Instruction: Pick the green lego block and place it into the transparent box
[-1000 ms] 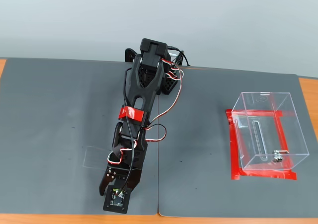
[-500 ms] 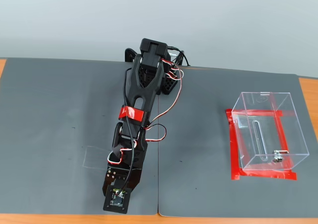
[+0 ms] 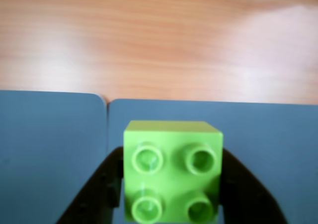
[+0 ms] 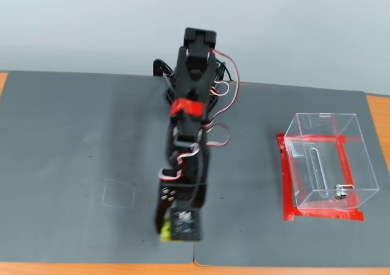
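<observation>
The green lego block (image 3: 171, 172) fills the lower middle of the wrist view, four studs up, pinched between my gripper's (image 3: 172, 186) two black fingers (image 3: 107, 186). In the fixed view only a yellow-green sliver of the block (image 4: 164, 231) shows at the left of the gripper (image 4: 172, 231), beneath the wrist camera near the mat's front edge. The transparent box (image 4: 361, 165) stands on the right of the mat, well away from the gripper, with red tape (image 4: 286, 177) around its base and nothing visible inside but a small metal fitting.
Two grey mats (image 4: 67, 141) cover the table, and their seam (image 3: 107, 134) runs just right of the block. Bare wood (image 3: 159, 40) lies beyond the mats' front edge. A faint square outline (image 4: 119, 194) is marked on the mat left of the arm.
The arm has swung to the right in the fixed view and risen, taking the gripper from the front left toward the mat's middle. The green block now shows in its grip.
</observation>
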You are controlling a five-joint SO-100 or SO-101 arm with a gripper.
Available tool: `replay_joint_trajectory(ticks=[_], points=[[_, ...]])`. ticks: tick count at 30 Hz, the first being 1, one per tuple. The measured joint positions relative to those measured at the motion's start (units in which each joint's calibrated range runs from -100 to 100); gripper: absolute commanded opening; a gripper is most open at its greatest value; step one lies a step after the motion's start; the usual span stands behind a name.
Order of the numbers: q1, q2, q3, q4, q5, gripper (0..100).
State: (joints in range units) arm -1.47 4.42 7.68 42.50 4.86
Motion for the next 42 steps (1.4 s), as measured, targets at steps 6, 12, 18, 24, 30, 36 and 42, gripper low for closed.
replay_joint_trajectory(ticks=[6, 12, 18, 24, 30, 36, 42], points=[[-8.8, -7.3, 0.0, 1.1, 0.2, 13], [-18.2, -12.2, 0.0, 1.1, 0.2, 13], [-27.7, -14.7, 0.0, 1.1, 0.2, 13], [-37.8, -16.2, 0.0, 1.1, 0.2, 13], [-45.7, -16.4, 0.0, 1.2, 0.2, 13], [-51.1, -16.4, 0.0, 1.2, 0.2, 13], [-54.0, -16.4, 0.0, 2.9, 0.2, 13]])
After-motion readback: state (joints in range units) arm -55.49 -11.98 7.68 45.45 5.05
